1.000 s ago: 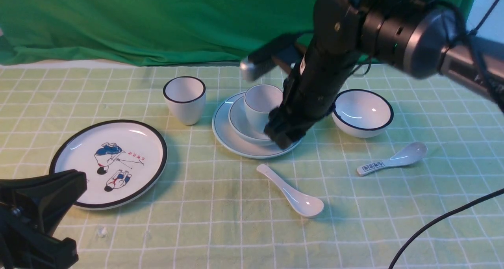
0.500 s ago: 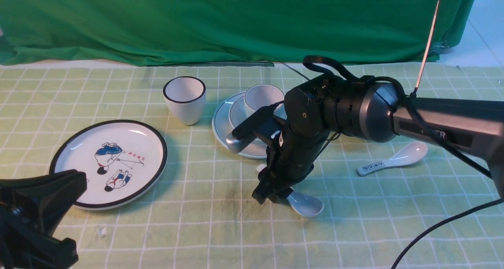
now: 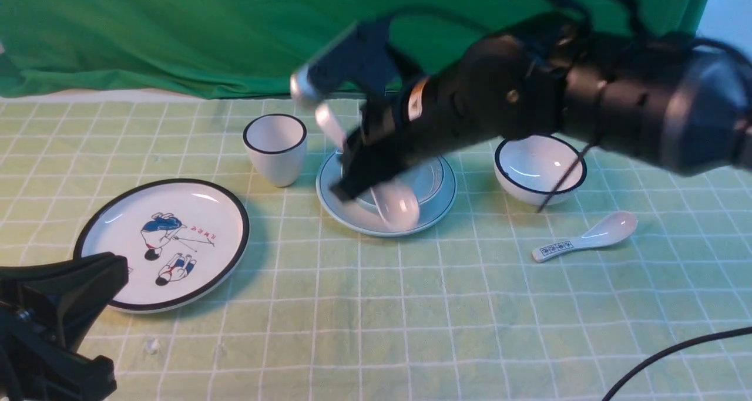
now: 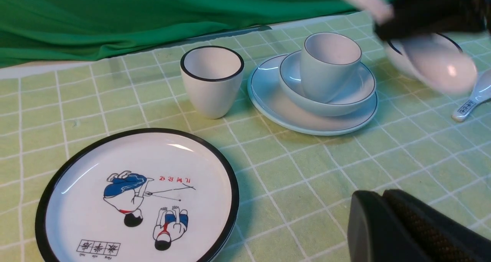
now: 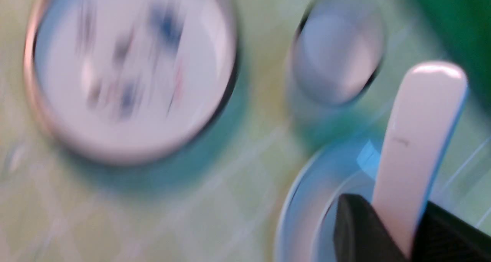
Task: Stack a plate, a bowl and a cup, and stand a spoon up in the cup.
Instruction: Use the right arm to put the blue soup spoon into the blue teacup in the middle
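Holding the spoon by its handle, right gripper clamped, airborne near the cup. Advice: turn scoop end down, centre over the rim, lower gently; left gripper closed, holding nothing

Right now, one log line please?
right gripper: shut on spoon; spoon: in air; cup: empty, in bowl on plate; left gripper: shut
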